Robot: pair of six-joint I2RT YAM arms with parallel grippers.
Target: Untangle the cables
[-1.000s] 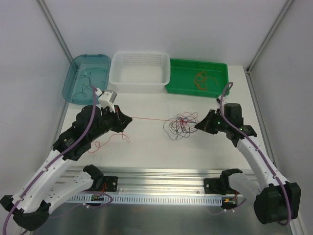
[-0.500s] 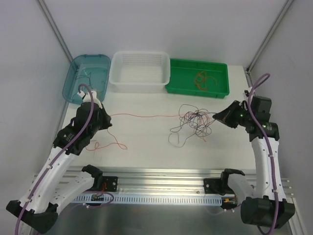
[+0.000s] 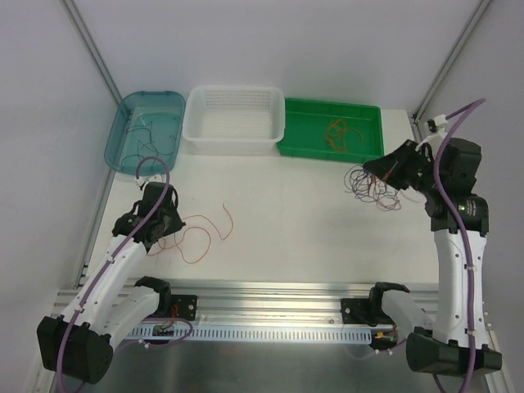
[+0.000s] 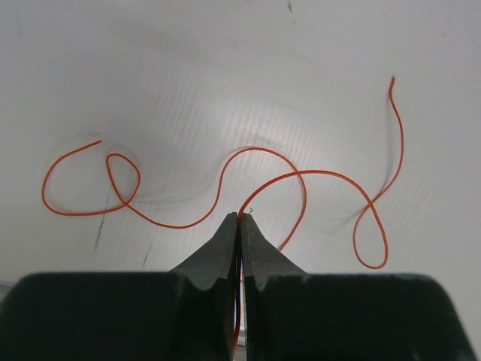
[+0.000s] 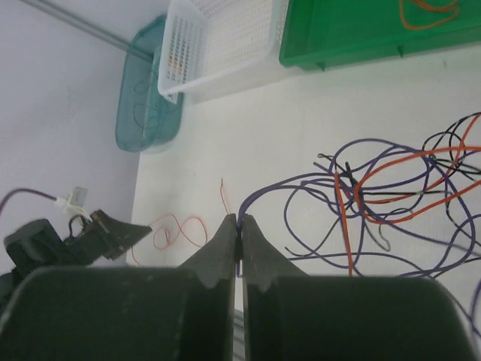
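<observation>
My left tool (image 4: 240, 216) is pinched closed on the loose orange-red cable (image 4: 259, 149) lying on the tabletop (image 4: 225, 68). My right tool (image 5: 239, 219) is clamped on a purple strand of the tangled cables (image 5: 398, 184).

Left bin (image 3: 168, 110), basket (image 3: 235, 141), right tray (image 3: 304, 123) are lined along bench (image 3: 278, 221) far edge; single cable (image 4: 255, 149) is laid front-left, cable tangle (image 3: 372, 184) hangs from right tool.

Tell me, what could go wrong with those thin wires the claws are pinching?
1. The right claw pinches a single purple wire of the tangle. Orange and black strands weave through it, so pulling might tighten the knot.
2. The left claw grips the orange-red wire, whose slack crosses itself in loops; a tug could cinch those.
3. The tangle hangs close to the green tray and might snag its rim.
</observation>
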